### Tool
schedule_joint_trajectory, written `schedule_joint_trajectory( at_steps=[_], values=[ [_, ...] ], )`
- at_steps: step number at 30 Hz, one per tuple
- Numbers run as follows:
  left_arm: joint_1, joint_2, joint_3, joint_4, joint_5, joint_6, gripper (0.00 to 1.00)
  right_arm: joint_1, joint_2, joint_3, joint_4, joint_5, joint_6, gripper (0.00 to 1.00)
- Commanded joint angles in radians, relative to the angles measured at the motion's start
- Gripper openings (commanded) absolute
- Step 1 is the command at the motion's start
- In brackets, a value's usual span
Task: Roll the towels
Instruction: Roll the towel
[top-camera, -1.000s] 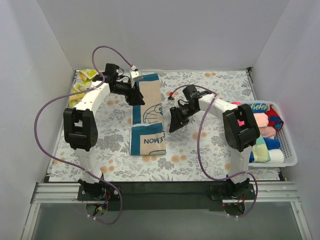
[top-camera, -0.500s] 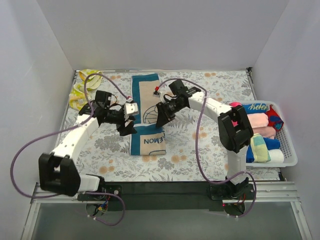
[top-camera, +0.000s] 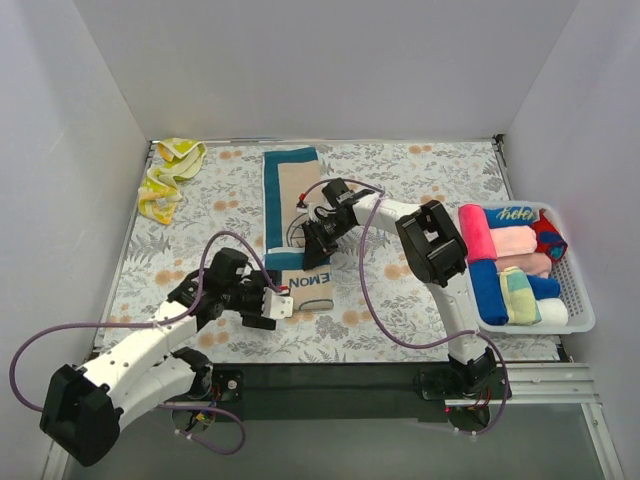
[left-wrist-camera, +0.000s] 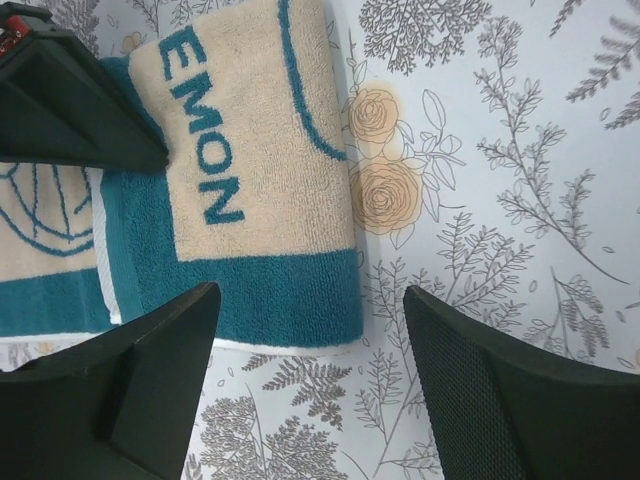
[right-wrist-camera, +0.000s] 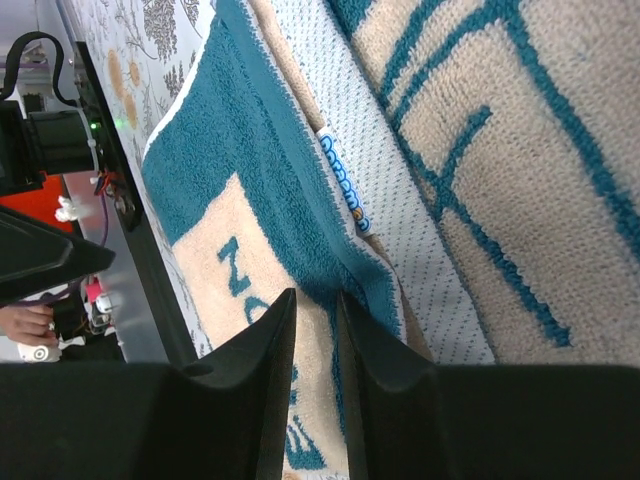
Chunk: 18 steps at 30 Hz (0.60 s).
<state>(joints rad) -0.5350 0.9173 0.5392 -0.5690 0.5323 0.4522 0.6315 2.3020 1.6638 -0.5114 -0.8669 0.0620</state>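
Observation:
The tan-and-blue cartoon towel (top-camera: 293, 190) lies lengthwise at the table's centre, its near end folded over with "EMON" showing (left-wrist-camera: 260, 180). My left gripper (top-camera: 278, 306) is open and low at the towel's near edge. In the left wrist view (left-wrist-camera: 310, 300) its fingers straddle the near right corner. My right gripper (top-camera: 314, 245) rests on the middle of the towel's width at the fold. Its jaws are all but shut, with a narrow gap (right-wrist-camera: 315, 297), tips against the cloth (right-wrist-camera: 520, 150). A crumpled yellow patterned towel (top-camera: 170, 175) lies at the back left.
A white slotted basket (top-camera: 585, 300) at the right edge holds several rolled towels, pink (top-camera: 478, 232), blue and others. The floral covering (top-camera: 420, 190) spans the table. White walls close the left, back and right. The right gripper's black finger (left-wrist-camera: 70, 100) shows in the left wrist view.
My left arm swung from the towel's far end down its left side to the near edge. My right gripper moved left onto the middle of the towel's width at the fold.

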Motion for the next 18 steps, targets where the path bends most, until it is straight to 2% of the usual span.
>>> schedule_joint_trajectory(
  at_steps=[1, 4, 11, 18],
  values=[
    [-0.054, -0.012, -0.042, 0.176, -0.124, 0.031, 0.68, 0.007, -0.007, -0.053, 0.025, 0.054, -0.021, 0.26],
    [-0.101, 0.012, -0.08, 0.247, -0.14, 0.034, 0.61, 0.005, -0.009, -0.073, 0.034, 0.06, -0.024, 0.26],
    [-0.195, 0.092, -0.14, 0.342, -0.16, 0.062, 0.54, 0.007, -0.003, -0.078, 0.033, 0.065, -0.027, 0.26],
    [-0.21, 0.221, -0.15, 0.411, -0.228, 0.029, 0.43, 0.007, -0.012, -0.098, 0.033, 0.058, -0.034, 0.26]
  ],
)
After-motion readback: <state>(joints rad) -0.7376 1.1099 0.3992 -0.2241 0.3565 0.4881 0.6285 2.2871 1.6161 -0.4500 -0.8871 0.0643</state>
